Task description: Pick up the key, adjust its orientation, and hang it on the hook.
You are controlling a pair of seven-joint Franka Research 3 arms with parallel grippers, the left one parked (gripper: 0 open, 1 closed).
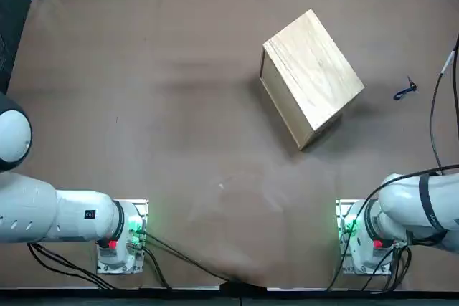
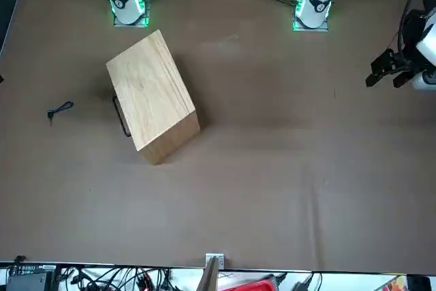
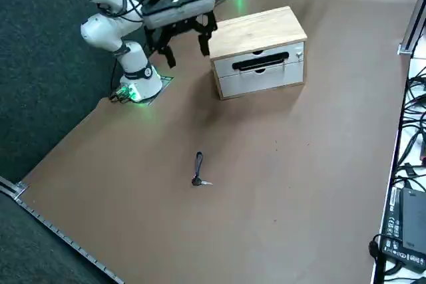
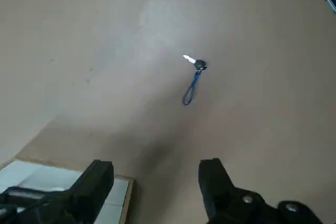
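The key lies flat on the brown table, a small dark head with a silver blade and a thin blue loop. It also shows in the top view as the key near the right edge, in the front view as the key, and in the wrist view as the key. My right gripper hangs open and empty high over the table near its own base, well short of the key. Its two black fingers stand wide apart. I cannot make out a hook in any view.
A wooden box with two drawer fronts and a black handle stands turned at an angle mid-table, left of the key. Black cables trail along the table's right edge. Cluttered gear lines the far edge.
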